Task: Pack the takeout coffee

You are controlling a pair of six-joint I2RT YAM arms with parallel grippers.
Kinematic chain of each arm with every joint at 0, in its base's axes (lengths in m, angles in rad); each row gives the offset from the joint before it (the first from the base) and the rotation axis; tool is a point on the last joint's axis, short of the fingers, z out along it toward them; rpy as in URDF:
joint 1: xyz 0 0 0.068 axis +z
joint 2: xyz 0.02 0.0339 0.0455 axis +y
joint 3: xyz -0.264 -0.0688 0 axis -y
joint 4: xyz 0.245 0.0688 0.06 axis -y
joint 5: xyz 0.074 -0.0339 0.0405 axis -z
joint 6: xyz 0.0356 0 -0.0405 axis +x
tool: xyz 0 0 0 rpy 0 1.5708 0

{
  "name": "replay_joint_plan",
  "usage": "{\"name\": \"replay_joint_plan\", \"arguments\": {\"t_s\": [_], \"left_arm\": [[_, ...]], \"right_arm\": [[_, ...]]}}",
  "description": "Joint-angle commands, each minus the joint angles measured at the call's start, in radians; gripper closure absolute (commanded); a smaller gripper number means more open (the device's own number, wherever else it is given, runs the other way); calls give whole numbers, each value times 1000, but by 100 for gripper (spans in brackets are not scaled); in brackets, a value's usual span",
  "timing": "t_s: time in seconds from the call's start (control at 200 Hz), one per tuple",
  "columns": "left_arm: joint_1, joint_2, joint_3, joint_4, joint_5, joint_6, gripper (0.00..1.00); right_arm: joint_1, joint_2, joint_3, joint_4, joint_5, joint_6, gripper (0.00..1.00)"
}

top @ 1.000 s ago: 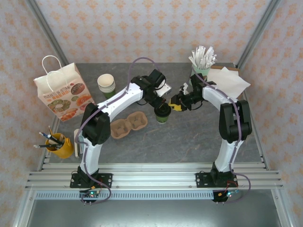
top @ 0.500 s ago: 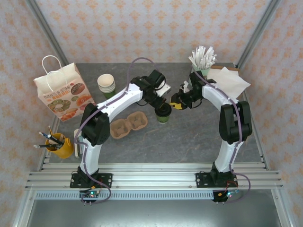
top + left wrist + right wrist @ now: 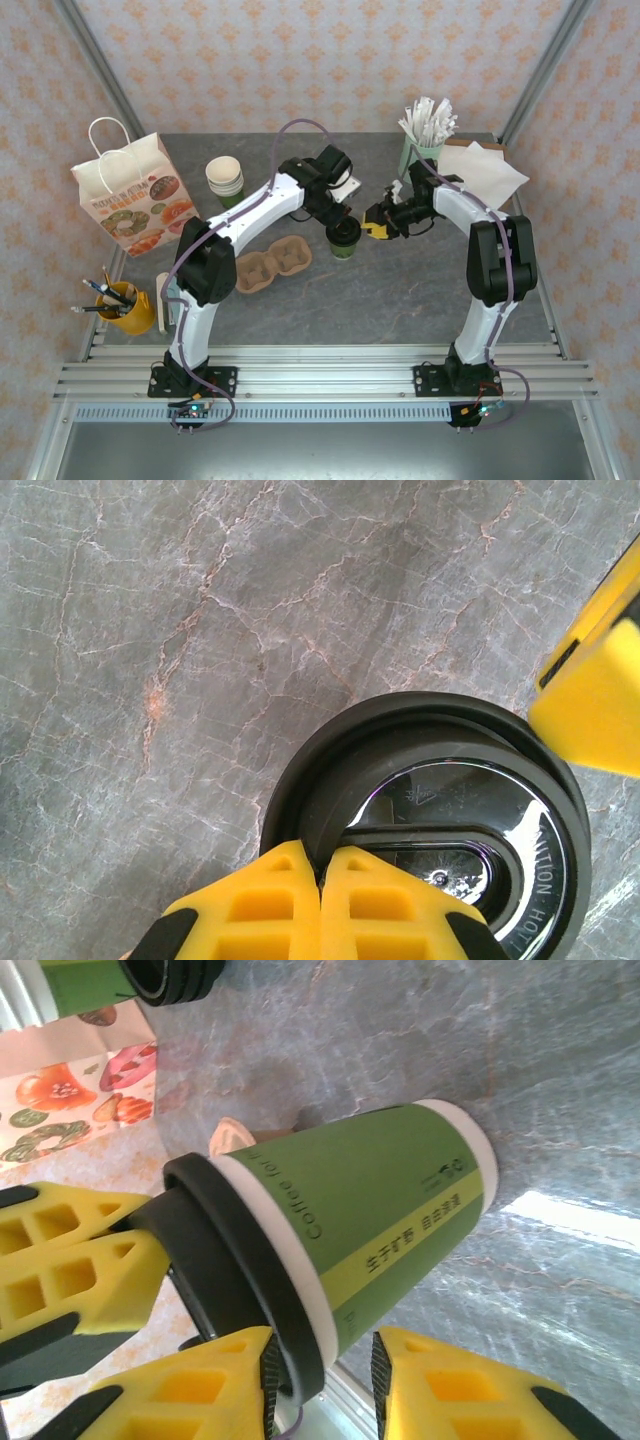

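The takeout coffee (image 3: 343, 240), a green cup (image 3: 370, 1215) with a black lid (image 3: 440, 810), stands upright at the table's middle. My left gripper (image 3: 320, 855) is shut, and its yellow tips rest on the lid's edge from above (image 3: 337, 218). Its fingers (image 3: 80, 1250) touch the lid top in the right wrist view. My right gripper (image 3: 379, 223) hovers just right of the cup, apart from it. That gripper (image 3: 322, 1345) is open, with the cup's lidded top in front of the gap. One of its fingers (image 3: 600, 695) shows beside the lid.
A cardboard cup carrier (image 3: 272, 262) lies left of the cup. A printed paper bag (image 3: 130, 195) stands at far left, and a stack of lidless cups (image 3: 225, 177) just right of it. Straw holder (image 3: 425, 130) and napkins (image 3: 485, 172) sit back right. A yellow pen pot (image 3: 125, 305) is front left.
My right gripper has shifted slightly right and nearer, staying beside the cup. The left gripper and the cup have not moved.
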Motion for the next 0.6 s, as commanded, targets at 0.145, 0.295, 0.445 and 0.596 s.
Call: {"name": "replay_joint_plan", "arguments": {"t_s": [0.145, 0.295, 0.445, 0.596], "left_arm": [[-5, 40, 21, -52, -21, -17, 100], [-5, 42, 11, -49, -18, -23, 100], [-6, 45, -66, -4, 17, -57, 100], [-6, 18, -243, 90, 53, -108, 100]], "right_arm": [[9, -21, 4, -24, -12, -42, 67], [21, -1, -50, -62, 89, -62, 71], [47, 41, -94, -98, 169, -59, 75], [56, 57, -163, -128, 313, -54, 79]]}}
